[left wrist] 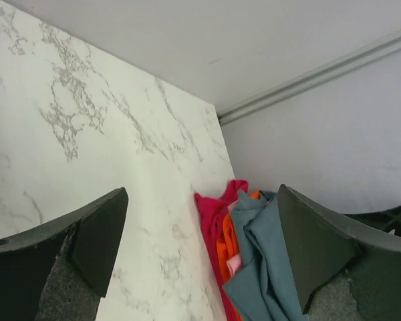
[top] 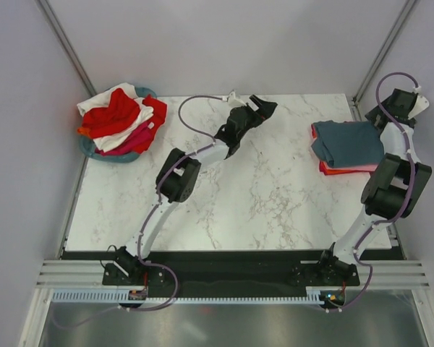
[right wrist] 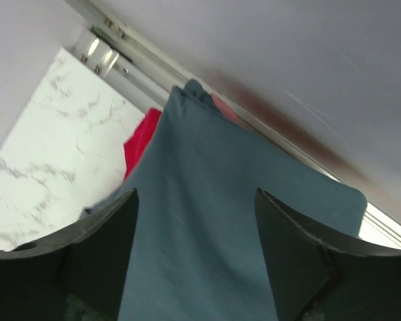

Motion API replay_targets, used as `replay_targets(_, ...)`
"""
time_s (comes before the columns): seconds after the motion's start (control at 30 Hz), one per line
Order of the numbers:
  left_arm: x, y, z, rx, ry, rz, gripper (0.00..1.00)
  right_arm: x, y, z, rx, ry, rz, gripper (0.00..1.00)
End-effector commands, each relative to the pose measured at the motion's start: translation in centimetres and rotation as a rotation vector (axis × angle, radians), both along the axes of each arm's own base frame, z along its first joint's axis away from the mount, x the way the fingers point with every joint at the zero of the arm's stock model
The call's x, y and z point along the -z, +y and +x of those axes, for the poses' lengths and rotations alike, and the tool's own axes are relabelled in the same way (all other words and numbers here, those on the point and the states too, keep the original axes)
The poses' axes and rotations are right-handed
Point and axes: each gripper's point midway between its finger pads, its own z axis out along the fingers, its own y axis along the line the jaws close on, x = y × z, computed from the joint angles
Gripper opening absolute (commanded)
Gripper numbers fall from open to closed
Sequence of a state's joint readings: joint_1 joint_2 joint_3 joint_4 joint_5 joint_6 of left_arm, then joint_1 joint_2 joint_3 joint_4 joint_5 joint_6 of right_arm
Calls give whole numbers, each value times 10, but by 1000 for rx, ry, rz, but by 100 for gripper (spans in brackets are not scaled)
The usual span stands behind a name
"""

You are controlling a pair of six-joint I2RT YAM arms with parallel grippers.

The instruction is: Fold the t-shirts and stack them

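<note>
A folded slate blue-grey t-shirt [top: 349, 141] tops a stack at the table's right edge, with red and orange-red shirts [top: 338, 169] under it. The stack shows in the left wrist view [left wrist: 254, 261] with magenta, orange and pink layers. My right gripper [top: 394, 108] is open just behind the stack's right end; in its wrist view the blue-grey shirt [right wrist: 200, 227] lies below the spread jaws, which hold nothing. My left gripper [top: 264, 107] is open and empty above the table's back middle. Unfolded red, white and magenta shirts [top: 119, 119] are heaped at the back left.
The heap lies in a round teal basket [top: 94, 149] at the table's back left corner. Grey walls and metal frame posts [top: 65, 40] close in the sides and back. The marble tabletop [top: 260, 195] lies between the arms.
</note>
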State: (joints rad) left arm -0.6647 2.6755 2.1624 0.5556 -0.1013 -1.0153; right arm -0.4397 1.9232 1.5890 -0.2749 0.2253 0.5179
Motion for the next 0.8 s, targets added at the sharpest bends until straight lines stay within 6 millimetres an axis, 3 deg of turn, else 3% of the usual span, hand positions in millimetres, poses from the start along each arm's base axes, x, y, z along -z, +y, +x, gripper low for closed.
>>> replay_targets(0.0, -112, -17, -60, 181, -174, 6, 100, -33, 19, -13, -137, 4, -47, 75)
replay_targets(0.03, -134, -11, -70, 193, -189, 7, 100, -32, 31, -12, -173, 24, -51, 74)
replay_targets(0.1, -111, -2, -78, 218, -119, 91, 100, -29, 56, -15, -254, 99, -81, 74)
replay_targets(0.13, -129, 5, -86, 218, -128, 100, 100, -28, 62, -17, -263, 128, -101, 74)
replay_targets(0.17, -116, 13, -88, 216, -92, 138, 100, -30, 72, -21, -287, 149, -110, 74)
replay_targets(0.2, -115, 20, -92, 216, -70, 156, 100, -28, 89, -18, -328, 173, -133, 75)
replay_targets(0.27, -112, 38, -103, 220, -36, 181, 100, -30, 101, -25, -327, 212, -174, 75)
replay_targets(0.3, -111, 45, -108, 224, -24, 185, 100, -31, 118, -24, -360, 224, -192, 76)
replay_targets(0.37, -110, 65, -121, 222, 0, 195, 100, -32, 130, -31, -369, 259, -236, 76)
replay_targets(0.4, -110, 72, -125, 222, 6, 200, 100, -33, 145, -31, -398, 267, -255, 76)
replay_targets(0.43, -110, 78, -129, 220, 14, 204, 100, -32, 150, -33, -412, 287, -279, 76)
replay_targets(0.47, -96, 89, -133, 218, 56, 226, 100, -31, 152, -39, -404, 320, -303, 76)
replay_targets(0.53, -108, 101, -146, 229, 55, 234, 100, -31, 170, -44, -430, 354, -341, 72)
replay_targets(0.57, -92, 110, -152, 236, 101, 268, 100, -30, 165, -50, -404, 393, -367, 70)
replay_targets(0.6, -104, 117, -159, 233, 90, 265, 100, -31, 189, -49, -453, 399, -395, 68)
replay_targets(0.7, -90, 137, -175, 215, 130, 287, 100, -32, 212, -56, -476, 457, -499, 68)
replay_targets(0.73, -102, 146, -183, 204, 112, 278, 100, -31, 218, -57, -478, 473, -525, 68)
replay_targets(0.77, -86, 156, -189, 189, 144, 295, 100, -27, 223, -60, -489, 508, -553, 68)
